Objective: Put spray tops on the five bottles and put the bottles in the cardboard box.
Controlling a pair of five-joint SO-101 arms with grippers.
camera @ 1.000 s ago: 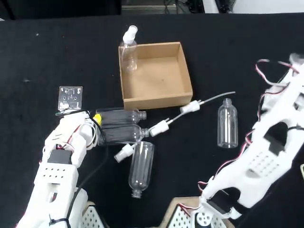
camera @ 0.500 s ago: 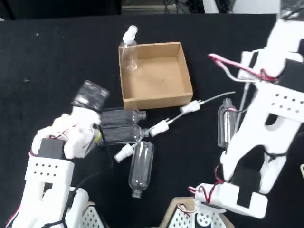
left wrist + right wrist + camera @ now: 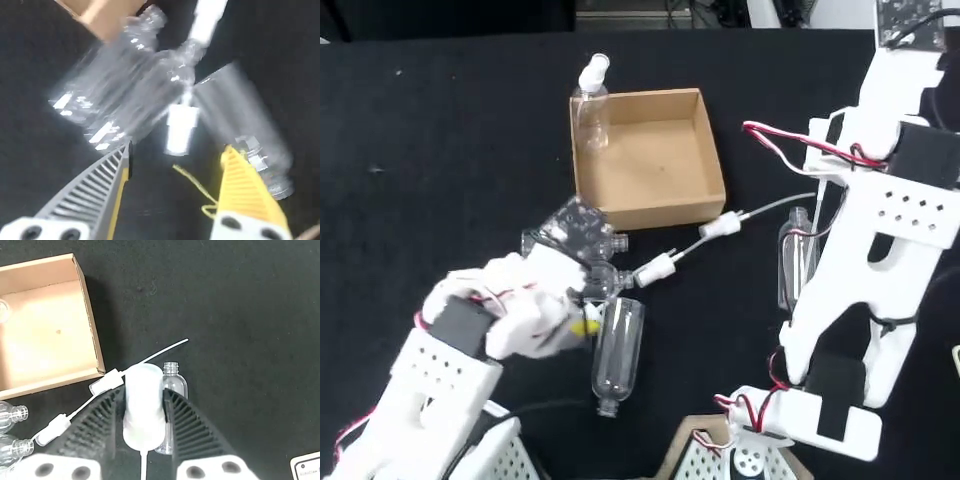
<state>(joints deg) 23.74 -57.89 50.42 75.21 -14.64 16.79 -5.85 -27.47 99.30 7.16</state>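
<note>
Bottles number five on the black bench (image 3: 440,120). One with a top already fitted (image 3: 590,100) is at the far left corner of the cardboard box (image 3: 650,160); I cannot tell whether it stands inside the wall or just outside it. Two open bottles (image 3: 605,243) (image 3: 603,278) lie side by side just in front of the box's near wall, partly under the left arm. A third open bottle (image 3: 618,350) lies nearer the arms' bases, its neck pointing toward them. The fifth bottle (image 3: 790,262) lies well to the right of the box, partly hidden behind the raised right arm.

The left arm's fingers (image 3: 245,185) are spread wide and low over the bench, touching nothing that can be seen. A small white top (image 3: 181,129) lies in the gap between them, with the blurred lying bottles just beyond the tips.

The right arm's fingers (image 3: 95,430) are closed narrowly on a white spray top (image 3: 144,405), one finger on each side, with its thin tube running back between them. In the right wrist view the fifth bottle's open neck shows just beyond that top.

Two loose spray tops with long tubes (image 3: 720,226) (image 3: 655,268) lie in a slanted line between the box's near right corner and the paired bottles.
</note>
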